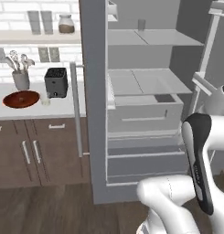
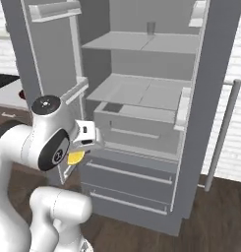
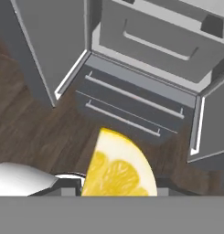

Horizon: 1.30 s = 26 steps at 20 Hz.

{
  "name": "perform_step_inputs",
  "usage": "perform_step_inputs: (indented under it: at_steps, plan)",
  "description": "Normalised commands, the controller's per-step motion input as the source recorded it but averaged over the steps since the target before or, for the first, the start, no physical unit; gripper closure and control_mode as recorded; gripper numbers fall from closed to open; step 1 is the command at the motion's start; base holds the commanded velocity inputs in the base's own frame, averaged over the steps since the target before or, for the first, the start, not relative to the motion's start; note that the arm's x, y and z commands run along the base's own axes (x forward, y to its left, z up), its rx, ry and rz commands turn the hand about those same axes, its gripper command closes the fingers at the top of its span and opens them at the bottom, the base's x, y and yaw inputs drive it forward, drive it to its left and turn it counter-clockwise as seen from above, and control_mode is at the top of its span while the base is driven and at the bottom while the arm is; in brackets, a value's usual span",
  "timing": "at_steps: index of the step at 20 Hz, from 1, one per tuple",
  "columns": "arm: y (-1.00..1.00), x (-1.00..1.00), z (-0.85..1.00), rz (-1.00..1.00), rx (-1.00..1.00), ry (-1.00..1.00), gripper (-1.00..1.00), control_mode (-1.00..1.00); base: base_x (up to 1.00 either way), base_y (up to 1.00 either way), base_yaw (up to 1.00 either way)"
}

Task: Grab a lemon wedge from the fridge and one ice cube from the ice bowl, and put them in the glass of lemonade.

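Hand view: fingers grasp the lemon wedge above fridge drawers.

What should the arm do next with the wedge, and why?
Probably swing left toward the counter. The gripper looks shut on the lemon wedge, already clear of the open fridge. The glass stands beside the ice bowl, so carrying the wedge there seems the next step.

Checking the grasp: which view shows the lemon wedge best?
The hand view: the lemon wedge sits large in the foreground, cut face and rind clear, held in the tool. The right base view gives just a yellow sliver under the hand. In the left base view the arm covers it.
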Motion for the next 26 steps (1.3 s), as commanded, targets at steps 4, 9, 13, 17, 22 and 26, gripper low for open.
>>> perform_step_inputs:
  at_steps: [4, 9, 13, 17, 22, 26]
  plan:
    - [0.0, 0.0, 0.0, 0.0, 0.0, 0.0, 1.0, 1.0, -0.37, 0.29, 0.77]
    - [0.0, 0.0, 0.0, 0.0, 0.0, 0.0, 1.0, 1.0, -0.08, 0.19, 1.0]
    - [0.0, 0.0, 0.0, 0.0, 0.0, 0.0, 1.0, 1.0, 0.0, 0.27, 0.76]
    - [0.0, 0.0, 0.0, 0.0, 0.0, 0.0, 1.0, 1.0, 0.2, 0.3, 0.69]
    - [0.0, 0.0, 0.0, 0.0, 0.0, 0.0, 1.0, 1.0, 0.69, 0.24, 0.57]
    - [0.0, 0.0, 0.0, 0.0, 0.0, 0.0, 1.0, 1.0, 1.0, 0.16, 0.33]
